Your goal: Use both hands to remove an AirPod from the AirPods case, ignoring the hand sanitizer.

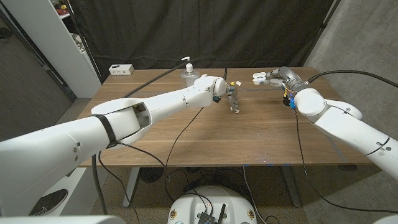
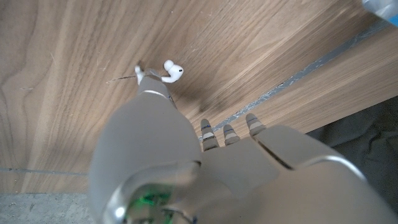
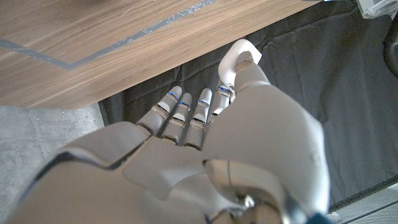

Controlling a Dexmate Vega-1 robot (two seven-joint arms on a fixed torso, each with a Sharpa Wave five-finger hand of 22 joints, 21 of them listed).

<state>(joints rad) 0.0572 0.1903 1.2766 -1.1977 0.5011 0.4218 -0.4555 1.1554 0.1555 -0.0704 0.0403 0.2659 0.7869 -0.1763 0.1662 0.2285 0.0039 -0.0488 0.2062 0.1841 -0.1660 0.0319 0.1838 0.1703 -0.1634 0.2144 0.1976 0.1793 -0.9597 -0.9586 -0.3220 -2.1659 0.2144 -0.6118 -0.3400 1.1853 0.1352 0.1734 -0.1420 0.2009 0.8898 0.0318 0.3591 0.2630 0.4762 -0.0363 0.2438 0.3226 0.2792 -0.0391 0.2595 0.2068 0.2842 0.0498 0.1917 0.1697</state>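
Nearest on the tabletop, our left hand reaches out over the middle, fingers pointing down. In the left wrist view its fingertips pinch an AirPod just above the wood, so we judge the earbud is already out.

Farther right, our right hand is raised near the far edge, its fingers closed on the white AirPods case; the right wrist view shows the case poking out past the curled fingers. We cannot tell whether the lid is open.

At the far left-centre stands the hand sanitizer, well apart from both hands and untouched.

What seems left is little: at most setting things down.
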